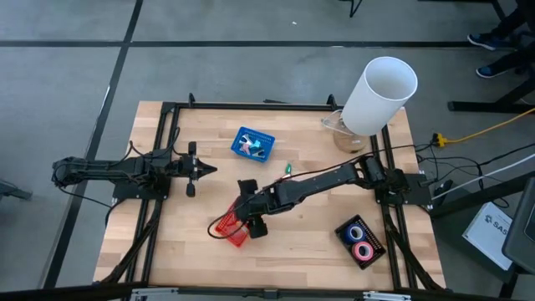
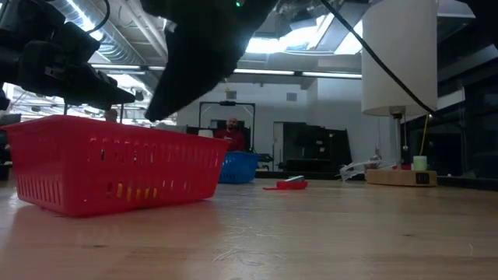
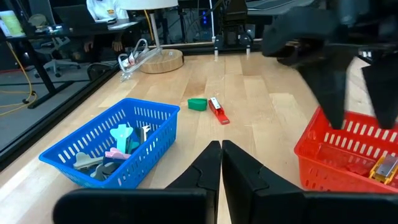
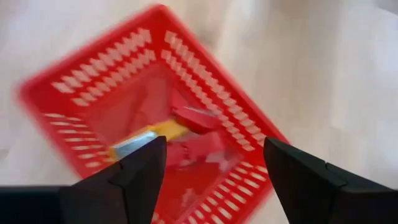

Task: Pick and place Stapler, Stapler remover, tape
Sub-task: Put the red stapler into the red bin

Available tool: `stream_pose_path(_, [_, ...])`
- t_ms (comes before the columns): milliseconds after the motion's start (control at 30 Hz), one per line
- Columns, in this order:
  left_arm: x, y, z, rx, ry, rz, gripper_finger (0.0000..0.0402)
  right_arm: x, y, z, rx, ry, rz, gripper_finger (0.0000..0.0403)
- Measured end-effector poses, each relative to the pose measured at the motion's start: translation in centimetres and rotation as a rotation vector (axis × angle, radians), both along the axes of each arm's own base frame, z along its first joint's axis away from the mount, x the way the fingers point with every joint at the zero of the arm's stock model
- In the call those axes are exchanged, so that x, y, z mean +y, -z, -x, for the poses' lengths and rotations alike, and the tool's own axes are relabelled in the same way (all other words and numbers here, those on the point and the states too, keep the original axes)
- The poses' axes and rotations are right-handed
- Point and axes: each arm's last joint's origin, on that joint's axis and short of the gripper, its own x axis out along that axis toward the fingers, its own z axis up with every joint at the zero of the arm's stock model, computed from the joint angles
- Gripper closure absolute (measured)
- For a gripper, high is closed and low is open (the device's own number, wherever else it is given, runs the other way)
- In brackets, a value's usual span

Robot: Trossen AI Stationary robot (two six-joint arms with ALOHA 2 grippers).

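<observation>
My right gripper [image 4: 214,168] hangs open over the red basket [image 4: 124,106], tilted down into it and touching nothing. In the basket lie a red stapler [image 4: 196,118] and a yellow one [image 4: 140,140]. The high view shows this gripper [image 1: 241,216] at the basket's right side. My left gripper [image 3: 221,149] waits shut at the table's left [image 1: 209,170]. A blue basket [image 3: 118,146] holds teal, pink and grey stapler removers [image 3: 93,163]. Blue and pink tape rolls [image 1: 360,241] sit in a black tray.
A small red item [image 3: 217,111] and a green one [image 3: 197,104] lie on the bare wood between the baskets. A white lamp [image 1: 380,94] on a wooden base [image 2: 397,176] stands at the far right corner. A black frame [image 1: 251,106] borders the table.
</observation>
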Motion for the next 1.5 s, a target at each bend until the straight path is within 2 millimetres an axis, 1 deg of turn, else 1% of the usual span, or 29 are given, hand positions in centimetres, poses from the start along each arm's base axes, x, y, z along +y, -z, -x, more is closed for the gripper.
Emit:
stream_pose_path(67, [0.0, 0.0, 0.0, 0.000, 0.000, 0.000, 0.0389, -0.1, 0.0, 0.1, 0.005, 0.035, 0.022, 0.0132])
stream_pose_path(133, [0.0, 0.0, 0.0, 0.000, 0.000, 0.000, 0.0389, -0.1, -0.2, 0.0, 0.011, -0.022, 0.011, 0.0132])
stream_pose_path(267, [0.0, 0.0, 0.0, 0.000, 0.000, 0.000, 0.0393, 0.6, -0.3, 0.1, 0.001, -0.096, 0.096, 0.0132])
stream_pose_path(333, [0.0, 0.0, 0.0, 0.000, 0.000, 0.000, 0.0393, 0.9, -0.3, 0.2, -0.004, -0.086, 0.133, 0.0132])
stream_pose_path(433, [0.0, 0.0, 0.0, 0.000, 0.000, 0.000, 0.0391, 1.2, -0.6, 0.5, -0.008, -0.059, 0.131, 0.0132])
stream_pose_path(500, [0.0, 0.0, 0.0, 0.000, 0.000, 0.000, 0.0389, 1.0, -1.3, 0.9, -0.003, -0.040, 0.124, 0.0132])
stream_pose_path(633, [0.0, 0.0, 0.0, 0.000, 0.000, 0.000, 0.0391, 1.3, -3.6, 2.2, 0.003, -0.021, 0.106, 0.0132])
stream_pose_path(833, [0.0, 0.0, 0.0, 0.001, 0.000, 0.000, 0.0392, 0.9, -5.7, 4.4, 0.100, -0.036, 0.133, 0.0132])
stream_pose_path(967, [0.0, 0.0, 0.0, 0.000, 0.000, 0.000, 0.0389, 0.5, -5.9, 5.9, 0.161, -0.051, 0.133, 0.0132])
stream_pose_path(1067, [0.0, 0.0, 0.0, 0.000, 0.000, 0.000, 0.0391, -0.1, -5.6, 7.3, 0.148, -0.058, 0.131, 0.0132])
stream_pose_path(1233, [0.0, 0.0, 0.0, 0.000, 0.000, 0.000, 0.0393, -1.7, -4.5, 9.2, 0.139, -0.039, 0.158, 0.0132])
stream_pose_path(1367, [0.0, 0.0, 0.0, 0.000, 0.000, 0.000, 0.0389, -3.6, -3.7, 9.5, 0.154, 0.004, 0.158, 0.0132])
stream_pose_path(1500, [0.0, 0.0, 0.0, 0.000, 0.000, 0.000, 0.0391, -5.9, -3.0, 9.1, 0.152, 0.033, 0.159, 0.0132])
